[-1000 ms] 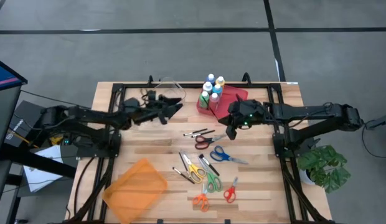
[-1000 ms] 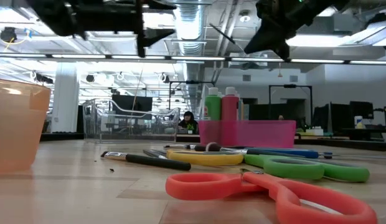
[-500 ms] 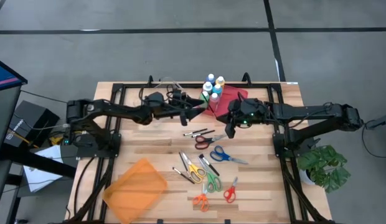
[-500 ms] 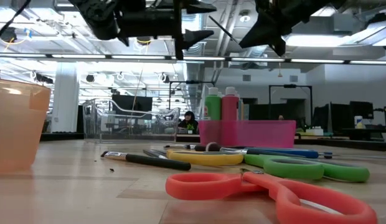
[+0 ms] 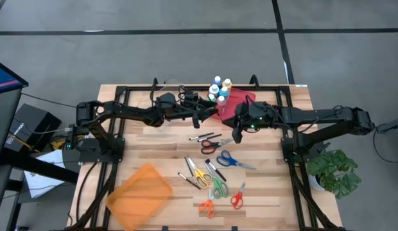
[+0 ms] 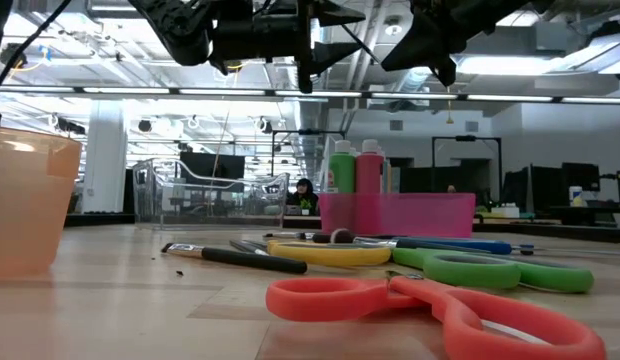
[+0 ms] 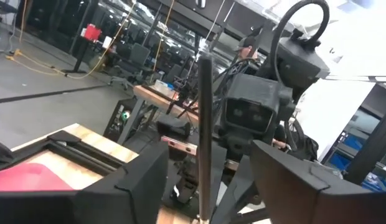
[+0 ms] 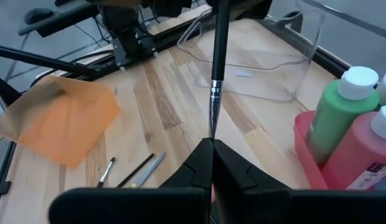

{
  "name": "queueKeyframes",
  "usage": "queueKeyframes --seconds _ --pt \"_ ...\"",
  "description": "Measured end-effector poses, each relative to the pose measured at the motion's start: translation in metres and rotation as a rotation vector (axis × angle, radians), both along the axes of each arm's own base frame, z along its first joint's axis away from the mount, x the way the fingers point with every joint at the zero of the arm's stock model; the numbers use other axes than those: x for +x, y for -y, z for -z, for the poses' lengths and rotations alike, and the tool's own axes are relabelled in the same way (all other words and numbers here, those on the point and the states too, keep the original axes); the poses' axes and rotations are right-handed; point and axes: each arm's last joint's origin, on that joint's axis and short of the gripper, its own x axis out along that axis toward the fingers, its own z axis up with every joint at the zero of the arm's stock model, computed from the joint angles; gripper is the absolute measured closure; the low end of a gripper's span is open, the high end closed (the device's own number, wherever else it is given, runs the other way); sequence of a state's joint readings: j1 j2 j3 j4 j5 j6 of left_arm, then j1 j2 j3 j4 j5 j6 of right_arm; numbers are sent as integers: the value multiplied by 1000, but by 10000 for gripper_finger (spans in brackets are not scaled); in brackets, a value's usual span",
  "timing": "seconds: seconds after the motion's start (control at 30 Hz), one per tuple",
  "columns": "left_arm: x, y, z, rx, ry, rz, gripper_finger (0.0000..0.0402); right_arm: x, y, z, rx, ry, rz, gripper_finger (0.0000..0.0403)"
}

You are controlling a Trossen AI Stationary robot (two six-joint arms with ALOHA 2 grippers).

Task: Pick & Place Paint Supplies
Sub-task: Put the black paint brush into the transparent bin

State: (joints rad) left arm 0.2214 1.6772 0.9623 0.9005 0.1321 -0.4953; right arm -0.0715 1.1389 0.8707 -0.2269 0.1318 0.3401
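At the table's near left corner lies an orange tray (image 5: pixel 140 196), open side up, well apart from the rest. Behind it, near the far edge, stands a clear plastic bin (image 5: pixel 175 90). The left gripper (image 5: pixel 207 112) reaches across above the table toward the pink bin (image 5: pixel 244 101), its fingers spread apart with a thin black paintbrush (image 7: pixel 204 134) standing between them, though whether they touch it cannot be told. That paintbrush is pinched at its tip end by the right gripper (image 8: pixel 212 163), whose fingers are pressed together on it just in front of the pink bin. The paint bottles (image 5: pixel 218 92) stand upright with white caps at the far end of the pink bin; the right wrist view shows a green bottle (image 8: pixel 335 115) and a red-pink bottle (image 8: pixel 370 152) side by side inside it. On the wood nearer the middle lie loose paintbrushes (image 5: pixel 204 136) and several scissors (image 5: pixel 216 174) with red, blue, yellow, green and orange handles.
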Motion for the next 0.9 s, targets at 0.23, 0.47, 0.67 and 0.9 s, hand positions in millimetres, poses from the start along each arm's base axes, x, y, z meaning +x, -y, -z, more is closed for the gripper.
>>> queueKeyframes --seconds 0.23,0.47,0.67,0.9 --pt "1 0 3 -6 -32 0 317 0 0 0 0 6 0 403" --pt "1 1 5 15 -48 2 387 0 0 0 -7 1 -2 403" --pt "-1 2 2 18 -47 7 393 0 0 -1 -10 4 -3 391" --pt "-27 6 -24 76 -179 -54 394 -9 0 -10 -12 40 -1 350"
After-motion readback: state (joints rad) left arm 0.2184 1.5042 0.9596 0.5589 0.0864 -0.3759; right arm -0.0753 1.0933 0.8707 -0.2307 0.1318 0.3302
